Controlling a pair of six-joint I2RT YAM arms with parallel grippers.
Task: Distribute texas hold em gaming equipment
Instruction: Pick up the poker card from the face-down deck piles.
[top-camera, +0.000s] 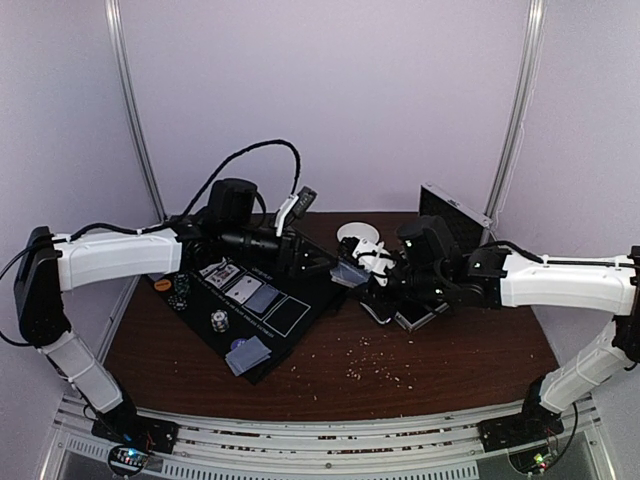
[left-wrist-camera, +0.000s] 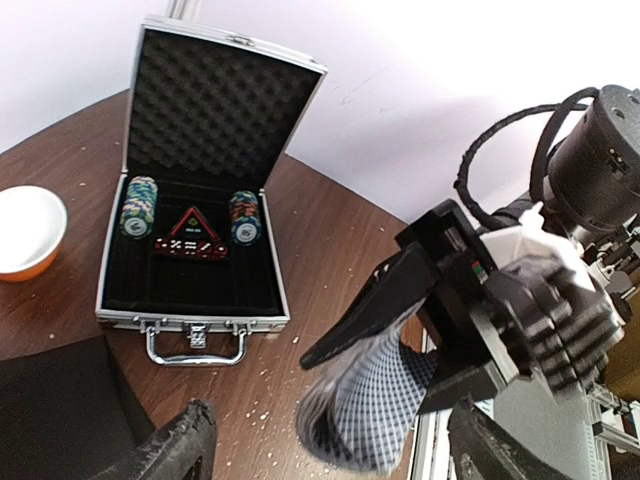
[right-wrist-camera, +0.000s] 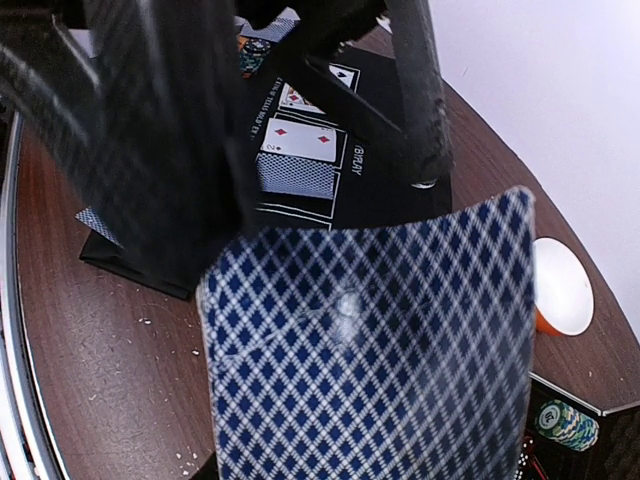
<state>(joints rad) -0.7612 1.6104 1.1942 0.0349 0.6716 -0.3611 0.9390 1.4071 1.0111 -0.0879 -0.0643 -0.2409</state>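
Right wrist: card (right-wrist-camera: 370, 350) inside the right gripper (left-wrist-camera: 345, 372)

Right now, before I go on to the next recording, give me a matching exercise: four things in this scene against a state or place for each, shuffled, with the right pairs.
Things
1. left claw
2. right claw
3. silver case
4. white bowl

States or places
A. lid up, two chip stacks inside
B. shut on a blue-backed card
C. on the table beside the case
D. open, fingers wide apart

Pairs: 1-D, 2-B, 3-A, 4-C
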